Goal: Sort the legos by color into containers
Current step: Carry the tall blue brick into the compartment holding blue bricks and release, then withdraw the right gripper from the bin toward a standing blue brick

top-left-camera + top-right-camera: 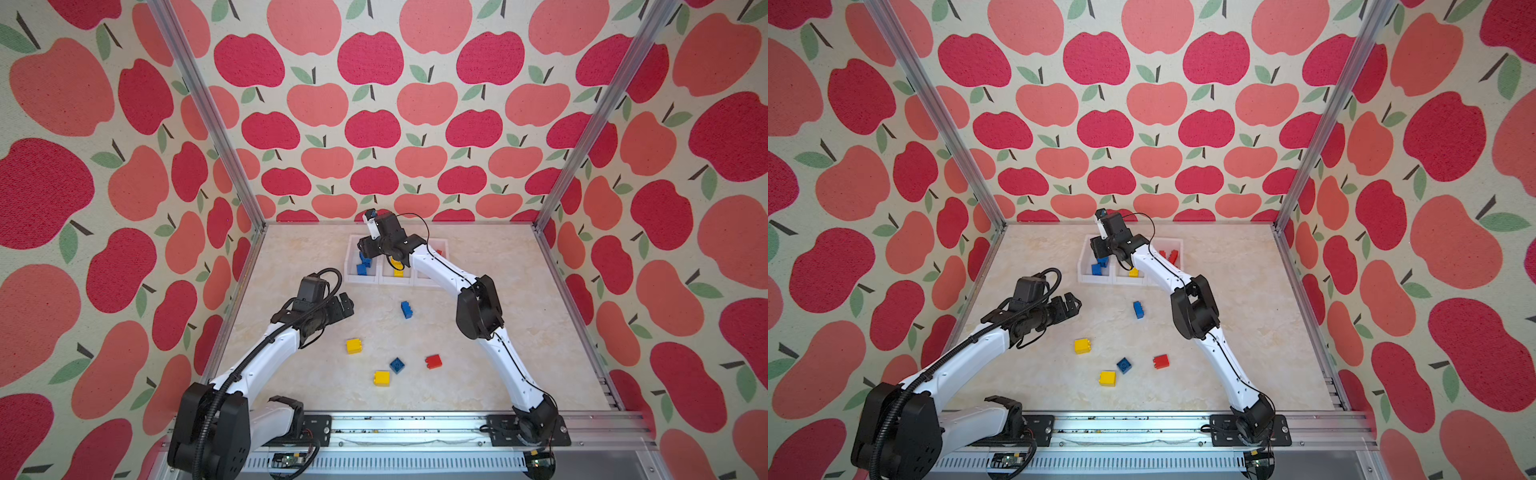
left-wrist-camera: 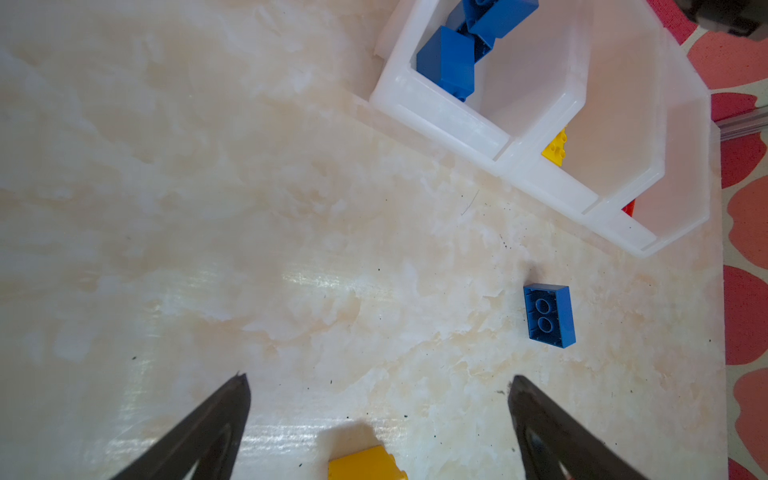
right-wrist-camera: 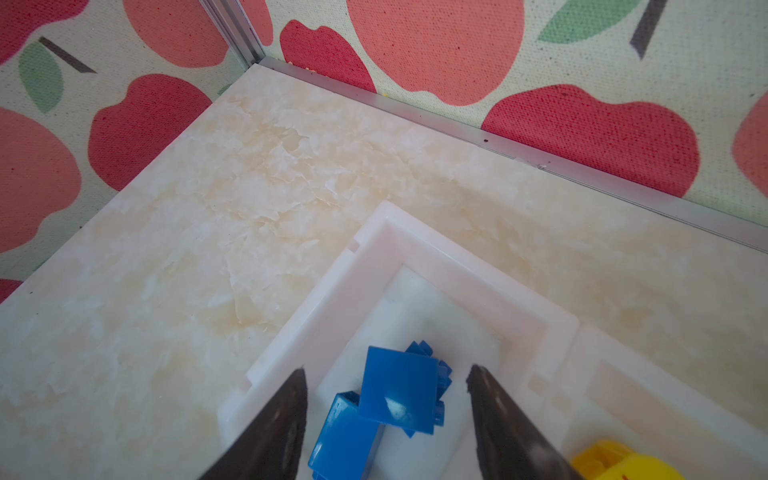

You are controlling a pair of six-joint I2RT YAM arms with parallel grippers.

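Legos loose on bench (image 1: 498,332): left to right, yellow brick (image 1: 353,345), second yellow brick (image 1: 381,378), small blue brick (image 1: 397,365), oblong blue brick (image 1: 406,309), red brick (image 1: 433,361), all apart.
Left tool (image 1: 347,305): released, jaws wide, nothing between them, above bare bench.
Containers (image 1: 380,280): three joined white bins at the bench's back.
Left bin (image 2: 436,112): piled blue bricks (image 2: 449,62).
Middle bin (image 2: 552,183): yellow pieces (image 1: 398,269).
Right bin (image 2: 623,226): red bricks (image 1: 1169,255).
Right tool (image 3: 386,374): released above left bin, jaws either side of a tilted blue brick (image 3: 399,390), not touching it.
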